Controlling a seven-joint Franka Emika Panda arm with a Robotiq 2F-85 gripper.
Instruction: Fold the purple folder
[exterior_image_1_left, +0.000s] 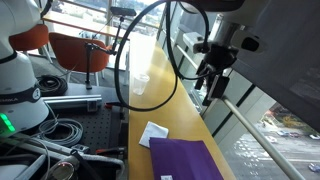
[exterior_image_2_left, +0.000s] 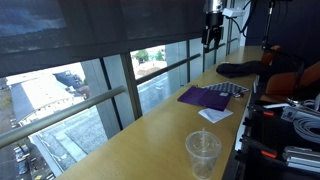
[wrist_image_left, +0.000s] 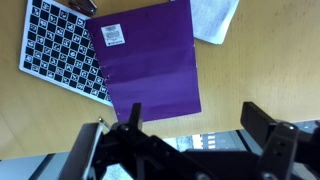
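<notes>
The purple folder (wrist_image_left: 150, 60) lies flat and closed-looking on the yellow tabletop (wrist_image_left: 240, 80), with a small white label near one edge. It shows in both exterior views (exterior_image_1_left: 185, 160) (exterior_image_2_left: 207, 97). My gripper (wrist_image_left: 196, 120) hangs well above the table, open and empty, with its two dark fingers spread wide. In an exterior view (exterior_image_1_left: 207, 85) it is above and beyond the folder, near the window. In an exterior view (exterior_image_2_left: 212, 38) it is high over the table's far end.
A black-and-white checkerboard sheet (wrist_image_left: 55, 50) lies partly under the folder. A loose white paper (wrist_image_left: 215, 18) lies beside it. A clear plastic cup (exterior_image_2_left: 203, 152) stands further along the table. A dark object (exterior_image_2_left: 238, 69) lies at the far end. Cables and the robot base (exterior_image_1_left: 20, 90) flank the table.
</notes>
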